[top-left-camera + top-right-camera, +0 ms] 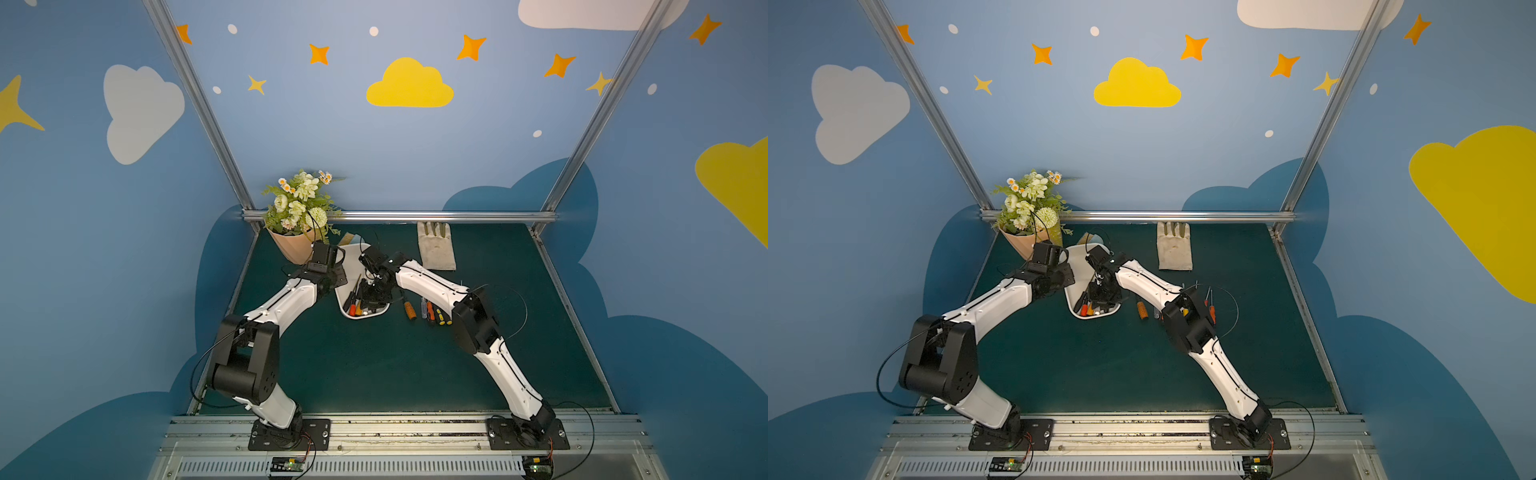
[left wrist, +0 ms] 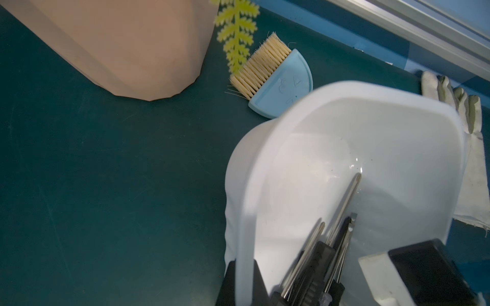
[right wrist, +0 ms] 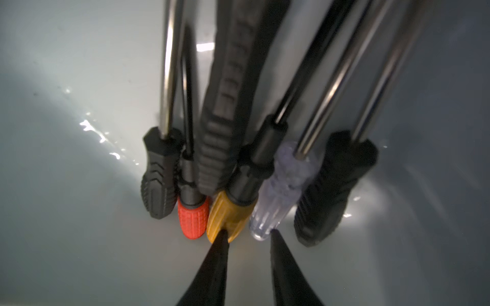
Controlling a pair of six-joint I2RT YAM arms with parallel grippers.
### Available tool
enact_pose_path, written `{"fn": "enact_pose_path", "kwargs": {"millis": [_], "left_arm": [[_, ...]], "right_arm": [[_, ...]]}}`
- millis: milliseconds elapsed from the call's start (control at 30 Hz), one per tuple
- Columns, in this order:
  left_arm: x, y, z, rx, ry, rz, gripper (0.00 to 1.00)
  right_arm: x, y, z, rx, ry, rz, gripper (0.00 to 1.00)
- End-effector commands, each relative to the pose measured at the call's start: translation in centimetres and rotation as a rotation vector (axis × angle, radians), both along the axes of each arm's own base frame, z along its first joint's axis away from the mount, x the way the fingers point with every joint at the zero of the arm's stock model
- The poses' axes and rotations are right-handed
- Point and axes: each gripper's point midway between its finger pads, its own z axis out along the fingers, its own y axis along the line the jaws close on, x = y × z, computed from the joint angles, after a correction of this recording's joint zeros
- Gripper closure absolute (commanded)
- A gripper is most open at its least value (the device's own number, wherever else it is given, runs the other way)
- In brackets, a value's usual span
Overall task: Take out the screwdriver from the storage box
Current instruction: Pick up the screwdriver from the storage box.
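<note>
- My right claw (image 3: 248, 238) is down inside the storage box (image 2: 344, 90), at its 6 o'clock end. My two tips have a small gap between them and hold nothing yet.
- One tip touches the end of the yellow screwdriver (image 3: 228, 220). The other tip is just beside the clear screwdriver (image 3: 278, 190). I think I am going for one of these two, but I cannot tell which.
- The handles sit side by side, all touching: a black screwdriver (image 3: 159, 182), the red screwdriver (image 3: 192, 220), the yellow one, the clear one, then another black one. They are packed tight, so my tips may bump a neighbour.
- The metal ends point to 12 o'clock. The rest of the box is bare.
- My left claw (image 2: 244, 275) pinches the box rim tight on the 9 o'clock side. I think it tips the box so the tools slide into one heap and the box stays put.
- On the green mat (image 1: 374, 365), at 3 o'clock from the box, lie the loose screwdrivers (image 1: 410, 310). That looks like the spot for the next one.
- Just past the box at 12 o'clock is a blue brush (image 2: 281, 87).
- At 11 o'clock stands the flower pot (image 1: 291, 247), and at 1 o'clock lies a glove (image 1: 436, 249).
</note>
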Motion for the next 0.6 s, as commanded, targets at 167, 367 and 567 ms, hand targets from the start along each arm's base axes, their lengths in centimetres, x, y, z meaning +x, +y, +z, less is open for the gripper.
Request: {"fn": "enact_pose_path", "kwargs": {"millis": [167,367,567], "left_arm": [[0.9,-1.1,3.2,-0.072,-0.095,-0.015,0.98],[1.0,-1.2,2.9,-0.072,-0.090,-0.018,0.98],[1.0,-1.0,3.0,-0.068,-0.092,-0.015,0.98]], "right_arm": [[2.0,-6.2,-1.6,-0.305,-0.134,0.032,0.74],[2.0,-5.0,-1.0,-0.258,-0.138,0.058,0.64],[1.5,-3.5,-2.1,-0.231,-0.125,0.109,0.62]]}}
